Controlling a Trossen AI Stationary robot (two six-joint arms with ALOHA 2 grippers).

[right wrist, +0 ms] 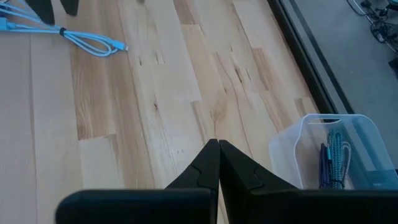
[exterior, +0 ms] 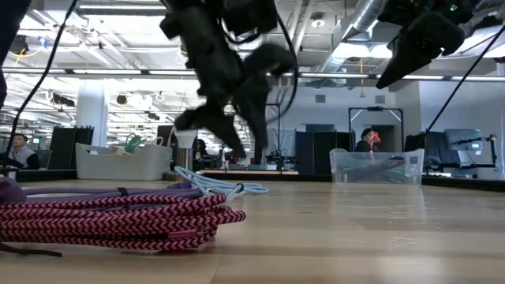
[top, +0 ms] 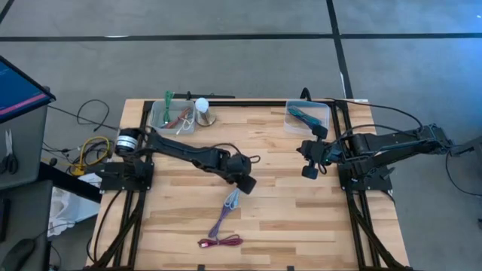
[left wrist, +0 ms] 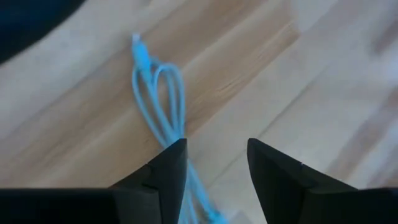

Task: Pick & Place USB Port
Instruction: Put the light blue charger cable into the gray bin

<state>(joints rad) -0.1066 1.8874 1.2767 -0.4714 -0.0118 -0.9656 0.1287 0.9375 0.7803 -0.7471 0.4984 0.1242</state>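
Wooden table (top: 286, 218) planks were seen under both arms. Near the table's middle, the light blue cable (top: 233, 199) lay flat, beside a purple cable (top: 220, 223). The left gripper (top: 246, 184) was held just above it, fingers apart. The right gripper (top: 308, 160) was pressed together, near the right bin (top: 307, 117).

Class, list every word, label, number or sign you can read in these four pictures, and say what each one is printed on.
None: no view shows readable text.
The light blue cable, the red braided cable, the two clear bins and the wooden table carry no visible print.
The screen at the high view's edge shows nothing legible.
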